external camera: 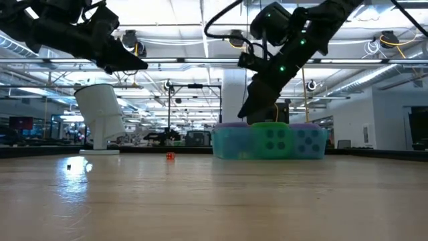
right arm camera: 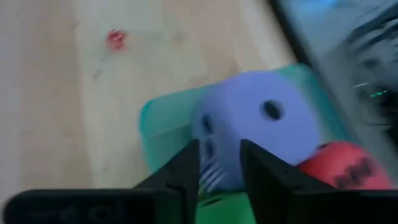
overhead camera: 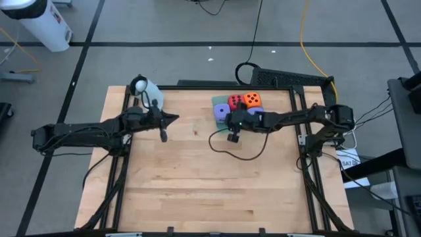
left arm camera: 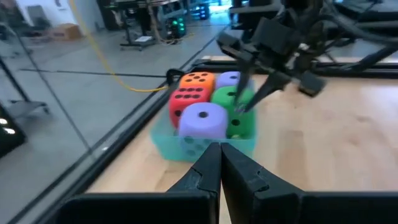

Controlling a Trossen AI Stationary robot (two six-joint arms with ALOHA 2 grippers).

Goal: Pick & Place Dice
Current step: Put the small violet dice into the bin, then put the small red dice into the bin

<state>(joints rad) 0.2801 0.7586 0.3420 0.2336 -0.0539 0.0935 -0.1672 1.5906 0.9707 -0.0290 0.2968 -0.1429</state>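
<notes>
Over tray (overhead camera: 219,105) at counter's (overhead camera: 197,184) far edge, right end effector (left arm camera: 245,102) was moving above green die (left arm camera: 233,99), jaws slightly parted, gripping nothing. Dice packed in tray. Advised: open fully, retreat straight up. Left end effector (left arm camera: 219,163) closed, idle, well apart.

A large open robotics lab is stretching behind the pale wooden tabletop (overhead camera: 197,178): exposed ceiling pipes (external camera: 200,61) (with strip lights), taped grey concrete floor (overhead camera: 164,26), trailing yellow cable (overhead camera: 306,39).
</notes>
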